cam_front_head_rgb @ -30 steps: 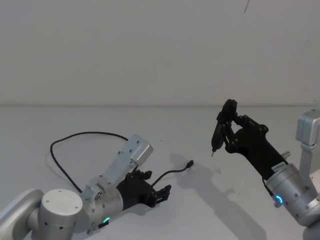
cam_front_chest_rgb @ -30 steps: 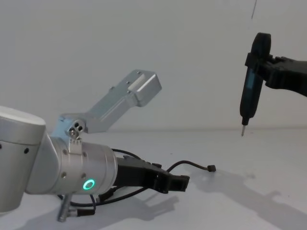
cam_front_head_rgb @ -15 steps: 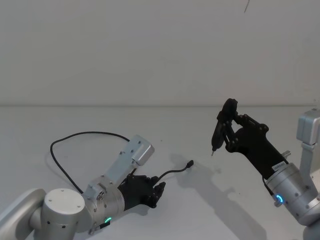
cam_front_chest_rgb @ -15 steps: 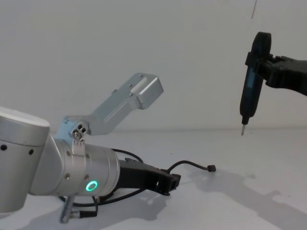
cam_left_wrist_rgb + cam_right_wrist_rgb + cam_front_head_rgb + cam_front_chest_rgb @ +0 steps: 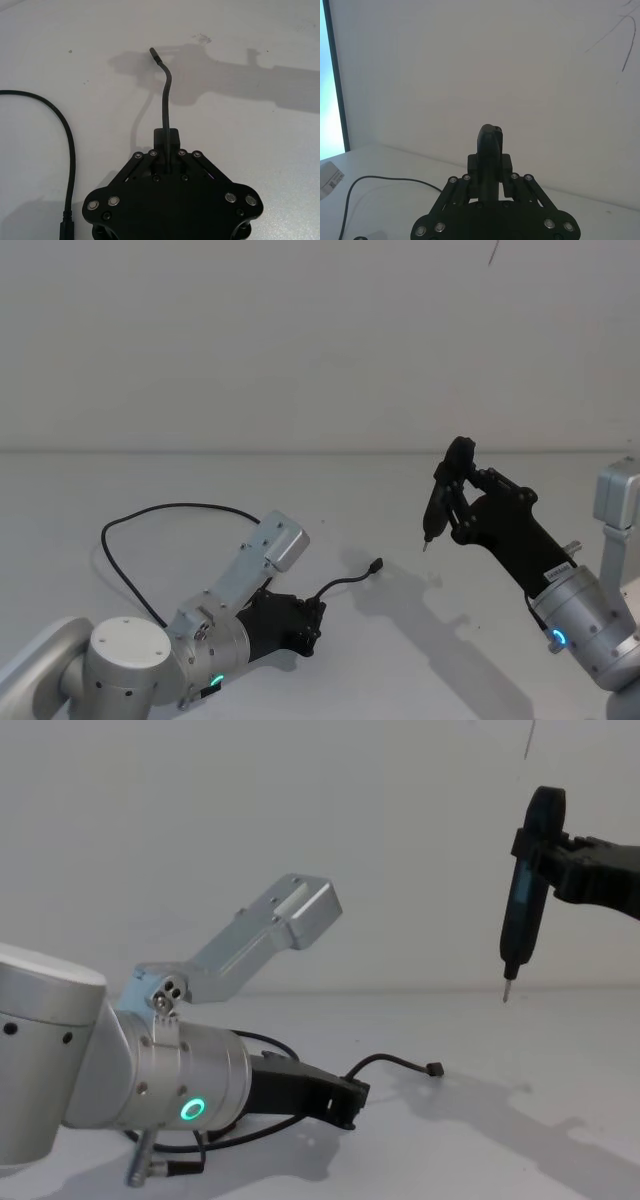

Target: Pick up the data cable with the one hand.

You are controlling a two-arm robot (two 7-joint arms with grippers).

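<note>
The data cable (image 5: 170, 507) is a thin black cord lying in a wide loop on the white table, left of centre. One short end rises off the table to a small black plug (image 5: 377, 566). My left gripper (image 5: 312, 616) lies low over the table and is shut on the cable a little behind that plug. In the left wrist view the cord (image 5: 165, 100) comes straight out from between the closed fingers (image 5: 172, 136). From the chest, the free plug (image 5: 434, 1069) hangs just above the table. My right gripper (image 5: 452, 502) is raised at the right, shut on a black pen-shaped tool (image 5: 522, 900) with its tip pointing down.
A thicker black lead with a silver plug (image 5: 143, 1172) hangs under my left arm. The white table (image 5: 400, 660) stretches between the two arms, with a plain wall behind. The camera housing on my left arm shows at the left edge of the right wrist view.
My left gripper's fingers went from spread to closed on the cable and drew back slightly. The plug end shifted a little toward it. The right arm stayed still.
</note>
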